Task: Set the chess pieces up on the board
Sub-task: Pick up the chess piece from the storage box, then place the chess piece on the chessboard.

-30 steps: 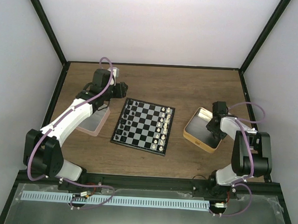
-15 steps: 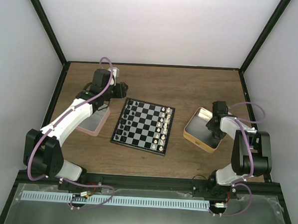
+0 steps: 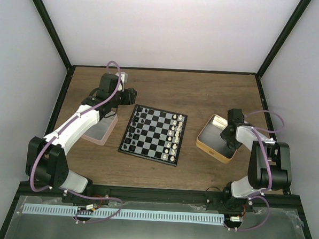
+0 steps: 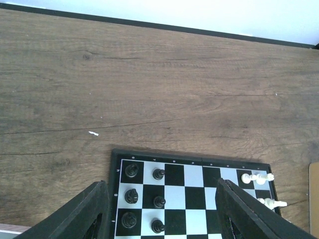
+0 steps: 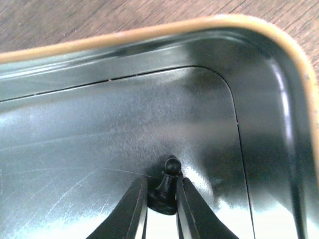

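The board [image 3: 154,134] lies mid-table, with black chess pieces [image 3: 135,130] along its left side and white ones [image 3: 175,133] along its right. My left gripper [image 3: 128,94] is open and empty above the board's far left corner. In the left wrist view [image 4: 163,185] its fingers [image 4: 94,211] straddle several black pieces [image 4: 158,201]. My right gripper [image 3: 228,135] reaches down inside the tan tray [image 3: 214,150]. In the right wrist view the gripper [image 5: 162,191] is shut on a black pawn [image 5: 168,181], which rests on the tray floor.
A pink-rimmed clear box [image 3: 100,131] sits left of the board, under my left arm. The tray's tan rim [image 5: 149,30] and dark inner wall curve close round the right gripper. White pieces [image 4: 256,177] stand at the board's far right corner.
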Robot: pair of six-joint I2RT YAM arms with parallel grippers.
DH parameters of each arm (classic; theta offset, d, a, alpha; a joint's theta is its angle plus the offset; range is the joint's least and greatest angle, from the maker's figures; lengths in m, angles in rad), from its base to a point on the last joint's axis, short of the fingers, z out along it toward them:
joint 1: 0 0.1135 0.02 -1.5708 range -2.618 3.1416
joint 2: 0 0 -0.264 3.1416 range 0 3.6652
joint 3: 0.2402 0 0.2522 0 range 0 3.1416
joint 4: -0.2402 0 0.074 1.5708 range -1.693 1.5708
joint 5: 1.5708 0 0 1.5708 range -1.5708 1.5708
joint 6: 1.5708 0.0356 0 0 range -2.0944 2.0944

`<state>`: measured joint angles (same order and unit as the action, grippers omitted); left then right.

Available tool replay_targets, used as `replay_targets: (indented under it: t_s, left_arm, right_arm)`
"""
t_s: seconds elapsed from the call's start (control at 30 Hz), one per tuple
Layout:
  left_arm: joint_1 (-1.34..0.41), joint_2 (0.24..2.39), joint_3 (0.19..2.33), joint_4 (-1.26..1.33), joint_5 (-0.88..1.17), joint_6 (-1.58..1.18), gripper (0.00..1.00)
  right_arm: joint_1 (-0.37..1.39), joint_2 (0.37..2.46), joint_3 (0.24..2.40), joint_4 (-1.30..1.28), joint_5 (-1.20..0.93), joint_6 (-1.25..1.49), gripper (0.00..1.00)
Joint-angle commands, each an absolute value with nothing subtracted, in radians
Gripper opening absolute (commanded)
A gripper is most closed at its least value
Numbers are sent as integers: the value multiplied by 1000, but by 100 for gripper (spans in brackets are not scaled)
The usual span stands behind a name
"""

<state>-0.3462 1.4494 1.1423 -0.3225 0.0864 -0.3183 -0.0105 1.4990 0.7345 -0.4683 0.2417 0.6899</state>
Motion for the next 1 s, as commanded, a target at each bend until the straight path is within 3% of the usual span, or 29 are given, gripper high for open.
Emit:
replay_targets:
  t_s: [0.0,0.37,0.47,0.7,0.83,0.97]
  left_arm:
    - [-340,1455,1131,-291,98,-327,61]
    - [-339,1430,1104,-236,161,-338,61]
    - [-338,1400,1106,-206,251,-350,61]
    - [-334,1323,1106,-83,574,-556,66]
    - [-337,1324,1108,-78,789,-724,66]
    - [-341,1263,1053,-13,871,-850,67]
  right_arm:
    - [-5,1499,712,-502,228,696,10]
    - [104,1330,782,-413,80,587,13]
    - [156,1256,796,-316,-88,529,14]
    - [308,1156,804,-36,-715,406,13]
    - [430,1158,838,97,-841,399,13]
    - [507,1189,902,141,-888,330,12]
